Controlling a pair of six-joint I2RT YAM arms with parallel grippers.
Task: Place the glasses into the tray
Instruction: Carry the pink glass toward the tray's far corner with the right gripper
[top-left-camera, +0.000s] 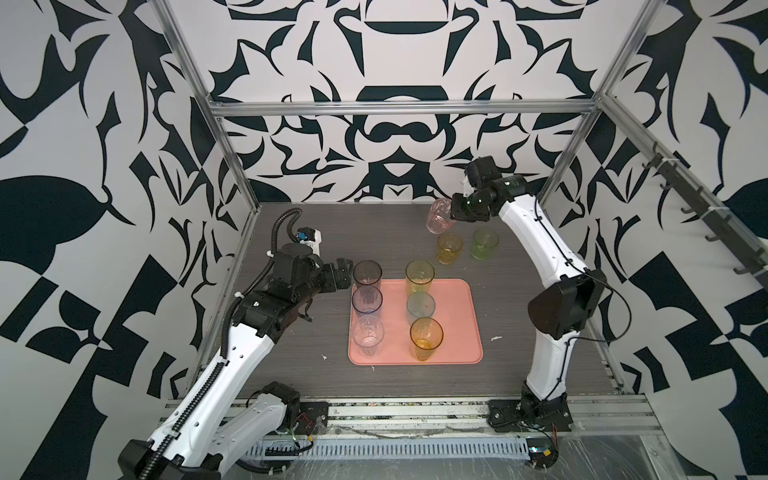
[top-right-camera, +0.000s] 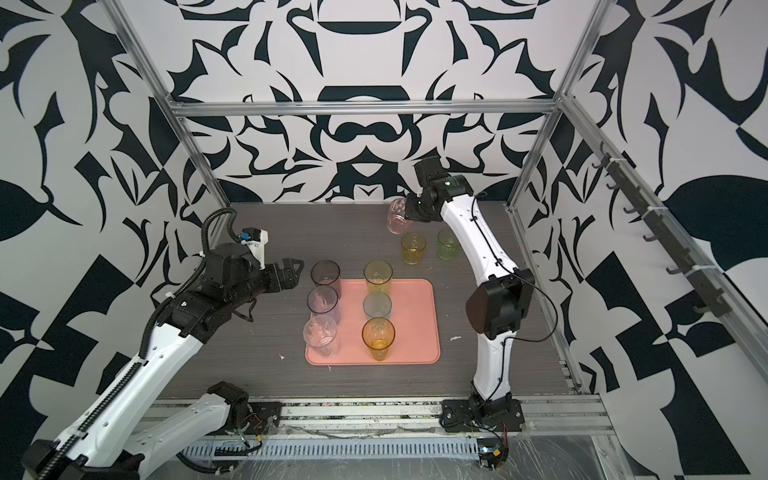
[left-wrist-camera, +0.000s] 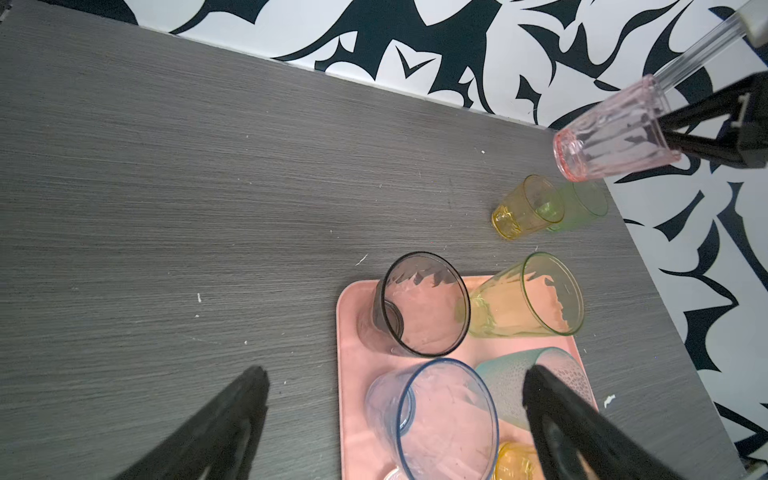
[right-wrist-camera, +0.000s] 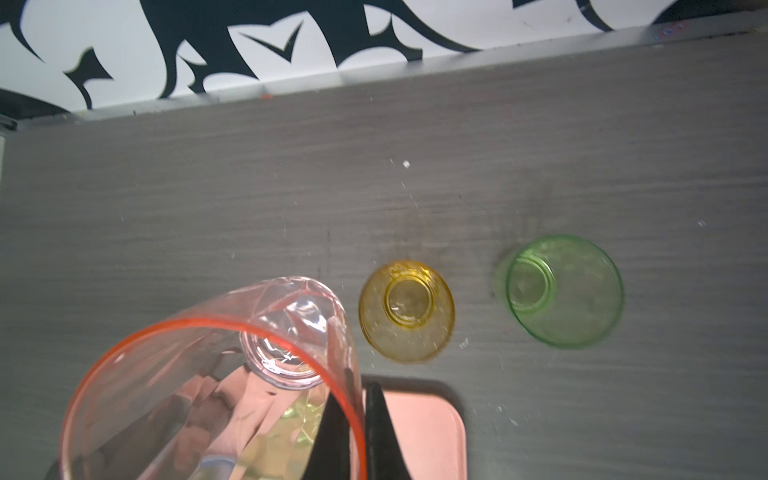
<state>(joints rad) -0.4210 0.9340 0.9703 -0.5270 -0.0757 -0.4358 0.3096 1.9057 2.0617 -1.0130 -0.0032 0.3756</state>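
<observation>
Behind left claw, teal glass (part-hidden)

The salmon-pink tray lay flat on the table. Six glasses stood upright in it in two rows. The smoky grey glass, blue glass and clear glass lined its left side. The tall yellow-green glass, short teal glass and amber glass ran down its middle. Beyond the tray, a short yellow glass and a short green glass stood side by side on the table, not touching. The pink glass hung tilted above the table, its rim pinched in the right claw.
</observation>
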